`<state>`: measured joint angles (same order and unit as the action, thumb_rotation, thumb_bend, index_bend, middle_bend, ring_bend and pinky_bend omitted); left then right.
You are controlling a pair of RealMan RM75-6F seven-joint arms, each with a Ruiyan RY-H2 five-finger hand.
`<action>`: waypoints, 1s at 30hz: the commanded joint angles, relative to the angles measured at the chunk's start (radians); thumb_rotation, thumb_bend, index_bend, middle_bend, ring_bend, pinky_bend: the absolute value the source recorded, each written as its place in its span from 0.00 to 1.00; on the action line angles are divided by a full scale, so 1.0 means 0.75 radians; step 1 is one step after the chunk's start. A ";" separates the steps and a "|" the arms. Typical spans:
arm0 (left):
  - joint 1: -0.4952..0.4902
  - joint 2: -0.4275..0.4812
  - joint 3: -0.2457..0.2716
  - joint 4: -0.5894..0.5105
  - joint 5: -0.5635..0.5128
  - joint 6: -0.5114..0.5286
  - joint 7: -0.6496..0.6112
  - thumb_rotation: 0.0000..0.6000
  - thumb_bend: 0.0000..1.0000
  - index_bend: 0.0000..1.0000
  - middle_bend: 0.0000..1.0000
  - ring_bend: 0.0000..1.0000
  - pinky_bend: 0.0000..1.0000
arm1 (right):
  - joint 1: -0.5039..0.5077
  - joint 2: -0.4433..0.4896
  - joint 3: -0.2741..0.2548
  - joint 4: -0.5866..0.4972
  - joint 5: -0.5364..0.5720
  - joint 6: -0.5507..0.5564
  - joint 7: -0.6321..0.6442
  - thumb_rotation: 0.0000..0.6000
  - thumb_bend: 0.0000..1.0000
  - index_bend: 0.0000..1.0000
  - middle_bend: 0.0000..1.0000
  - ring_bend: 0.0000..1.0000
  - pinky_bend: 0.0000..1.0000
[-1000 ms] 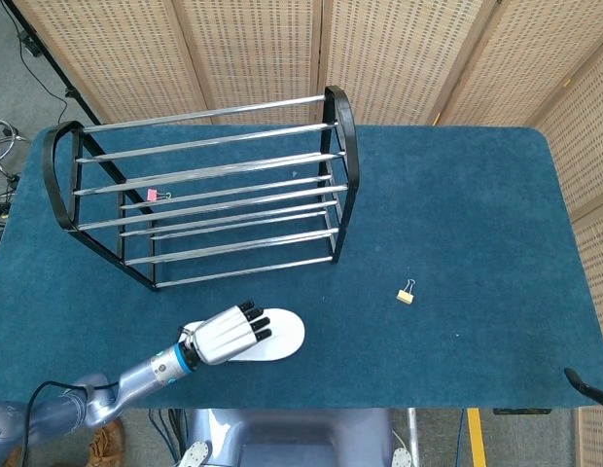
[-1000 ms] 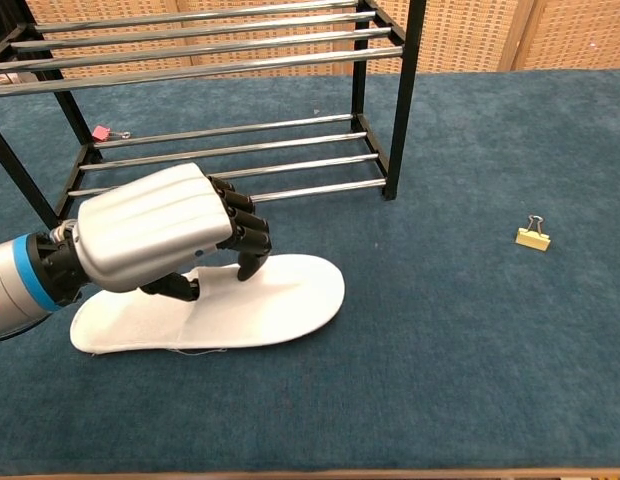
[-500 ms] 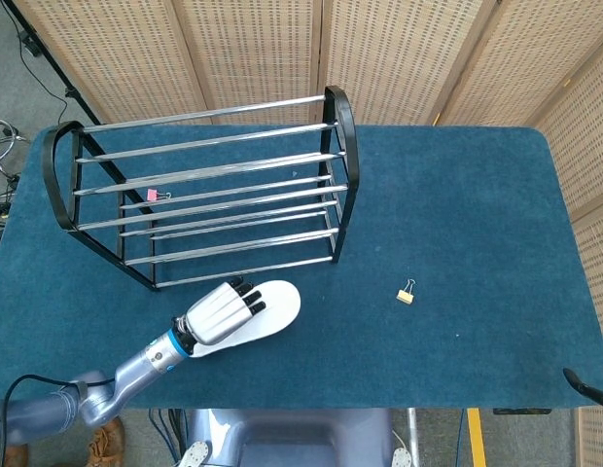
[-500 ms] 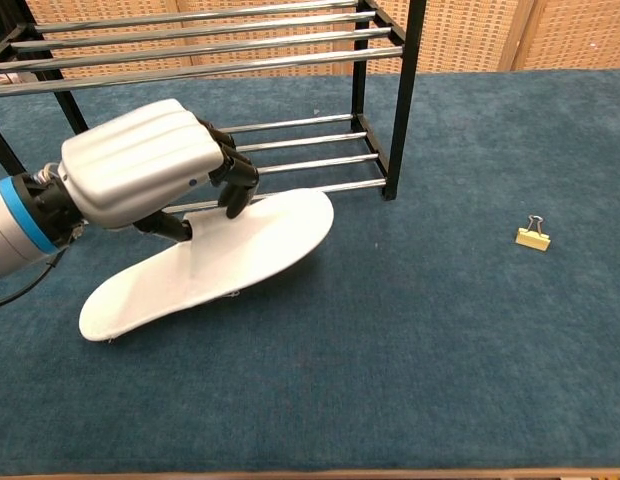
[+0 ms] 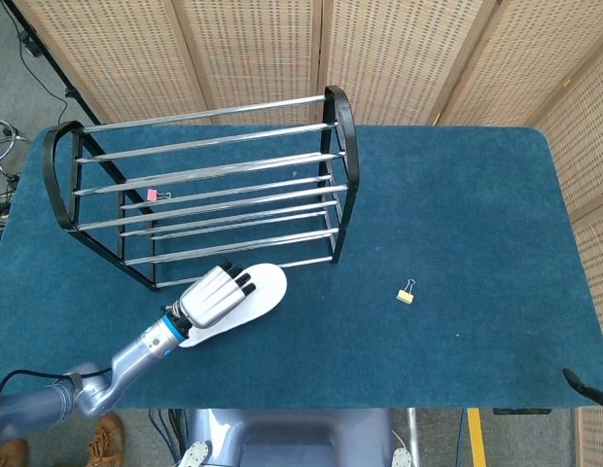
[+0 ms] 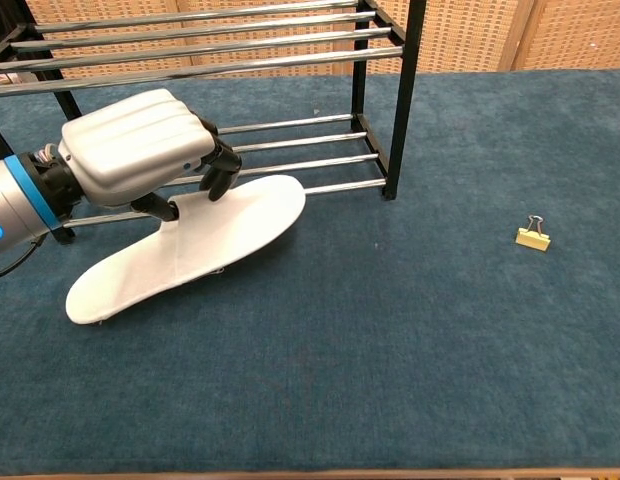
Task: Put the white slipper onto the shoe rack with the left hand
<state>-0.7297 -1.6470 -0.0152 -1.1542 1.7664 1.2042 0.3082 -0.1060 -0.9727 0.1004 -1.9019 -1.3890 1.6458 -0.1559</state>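
Note:
The white slipper (image 5: 253, 298) (image 6: 220, 235) is flat and oval. It is tilted, with its toe raised toward the front bottom bar of the shoe rack (image 5: 199, 190) (image 6: 290, 125). My left hand (image 5: 210, 296) (image 6: 135, 150) grips the slipper near its middle, fingers curled over the top and thumb under the edge. The rack is black-framed with chrome bars on two levels and stands at the back left of the blue table. The slipper's heel end (image 6: 90, 300) is low, near the tabletop. My right hand's fingertips show at the right edge of the head view.
A pink binder clip (image 5: 153, 195) (image 6: 102, 132) lies under the rack's bars. A yellow binder clip (image 5: 406, 293) (image 6: 532, 236) lies on the blue carpeted table (image 5: 457, 214) to the right. Wicker screens stand behind the table.
My left hand has lifted the slipper's toe off the table and carried it up and left toward the rack's front. The slipper went from flat to tilted, toe raised.

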 commanded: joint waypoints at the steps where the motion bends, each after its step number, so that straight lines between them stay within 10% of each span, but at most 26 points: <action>1: -0.005 -0.009 -0.013 0.020 -0.036 -0.028 -0.004 1.00 0.48 0.83 0.61 0.51 0.58 | 0.000 0.001 0.000 -0.001 -0.001 -0.001 0.005 1.00 0.00 0.00 0.00 0.00 0.00; 30: 0.008 -0.036 -0.121 0.112 -0.318 -0.155 -0.018 1.00 0.46 0.82 0.61 0.50 0.58 | 0.000 0.014 -0.005 -0.002 -0.003 -0.012 0.039 1.00 0.00 0.00 0.00 0.00 0.00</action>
<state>-0.7229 -1.6755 -0.1017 -1.0738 1.5331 1.0917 0.2983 -0.1062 -0.9622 0.0964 -1.9031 -1.3910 1.6371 -0.1266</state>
